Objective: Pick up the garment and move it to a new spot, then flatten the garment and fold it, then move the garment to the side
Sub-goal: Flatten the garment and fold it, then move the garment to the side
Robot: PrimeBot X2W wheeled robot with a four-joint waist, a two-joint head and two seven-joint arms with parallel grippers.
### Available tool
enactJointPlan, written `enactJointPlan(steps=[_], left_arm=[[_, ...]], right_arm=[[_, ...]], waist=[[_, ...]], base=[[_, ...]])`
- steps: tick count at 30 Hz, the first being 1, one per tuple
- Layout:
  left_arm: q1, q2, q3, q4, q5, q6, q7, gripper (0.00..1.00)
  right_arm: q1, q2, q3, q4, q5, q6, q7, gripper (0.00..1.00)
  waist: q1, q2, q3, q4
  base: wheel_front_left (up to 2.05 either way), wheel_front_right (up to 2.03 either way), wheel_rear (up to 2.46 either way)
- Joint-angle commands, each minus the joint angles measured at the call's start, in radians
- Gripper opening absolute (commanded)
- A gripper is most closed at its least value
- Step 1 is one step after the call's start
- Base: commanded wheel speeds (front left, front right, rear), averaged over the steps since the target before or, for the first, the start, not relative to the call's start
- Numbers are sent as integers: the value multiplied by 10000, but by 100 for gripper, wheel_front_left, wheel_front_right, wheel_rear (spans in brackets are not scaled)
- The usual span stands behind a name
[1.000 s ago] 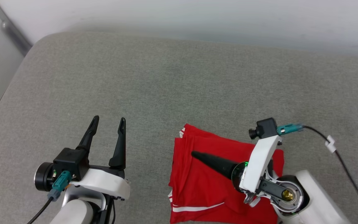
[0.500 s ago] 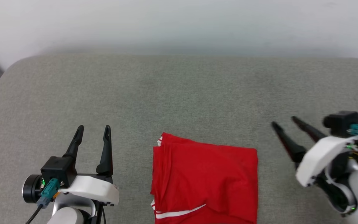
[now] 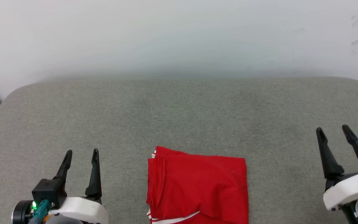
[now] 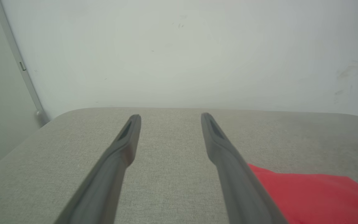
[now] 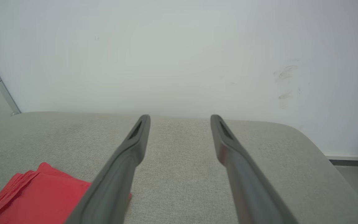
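Observation:
The garment (image 3: 197,186) lies folded into a red rectangle at the near middle of the grey cushioned surface (image 3: 179,112), with a white stripe at its near edge. My left gripper (image 3: 81,152) stands open to its left, apart from it and empty. My right gripper (image 3: 332,129) stands open well to its right, also empty. The left wrist view has the garment (image 4: 309,196) at the lower right, past my open left gripper (image 4: 170,116). In the right wrist view the garment (image 5: 36,196) sits at the lower left beside my open right gripper (image 5: 180,117).
A pale wall (image 3: 179,37) rises right behind the grey surface. The surface rounds off at its far left and far right corners. A grey vertical rail (image 4: 23,71) runs down the wall at the left. Floor (image 5: 356,174) lies past the right edge.
My right gripper has lifted off the garment and swung out to the right, fingers now pointing away. The head camera has tilted up, so the whole picture has shifted down.

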Motion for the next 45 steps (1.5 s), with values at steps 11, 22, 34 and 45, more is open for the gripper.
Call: enactJointPlan(steps=[11,22,34,45], left_arm=[[448,-198,63,203,189,-46,-132,100],[309,-372,148,213,283,-115,-156,100],[-68,-778,320,58,520,-229,-170,100],[-925,-1441,436,20,1106,-637,-161,100]], right_arm=[[959,687,-48,-764,-526,-4,117,100],[863,813,-418,-962,-245,-6,828,100],[260,-305,-2134,1179,3695,-3,5091,100],[-494,761,-1384,2677,7069,-4,7390,100]], waist=[[1,0,-196,-87],[1,0,1,-93],[1,0,618,502],[1,0,2191,1226]], base=[[0,0,0],[0,0,0],[0,0,0],[0,0,0]])
